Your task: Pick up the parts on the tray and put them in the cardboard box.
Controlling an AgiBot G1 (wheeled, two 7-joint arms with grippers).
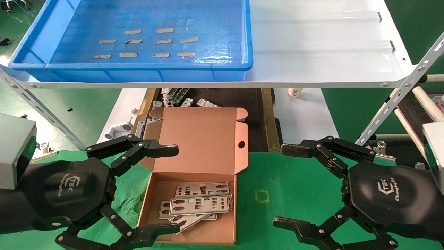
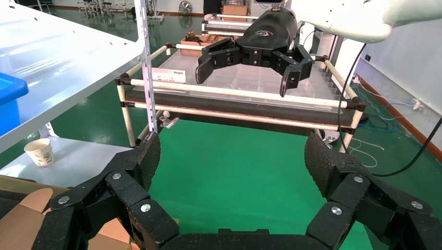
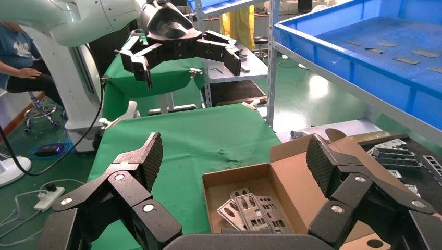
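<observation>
The blue tray (image 1: 145, 71) sits on the white shelf at the top left. It holds only tan tape strips; no plates lie in it. The open cardboard box (image 1: 194, 208) stands on the green table in the middle, lid flap up. Several silvery punched plates (image 1: 199, 205) lie stacked inside it; they also show in the right wrist view (image 3: 250, 211). My left gripper (image 1: 170, 189) is open and empty, just left of the box. My right gripper (image 1: 286, 185) is open and empty, right of the box over the green cloth.
The white shelf (image 1: 329, 45) spans the top. Below it a dark mat holds small white bracket pieces (image 1: 177, 97). A paper cup (image 1: 295, 92) stands behind the table. A slanted white rack post (image 1: 402, 93) and a roller rack (image 2: 240, 99) are at the right.
</observation>
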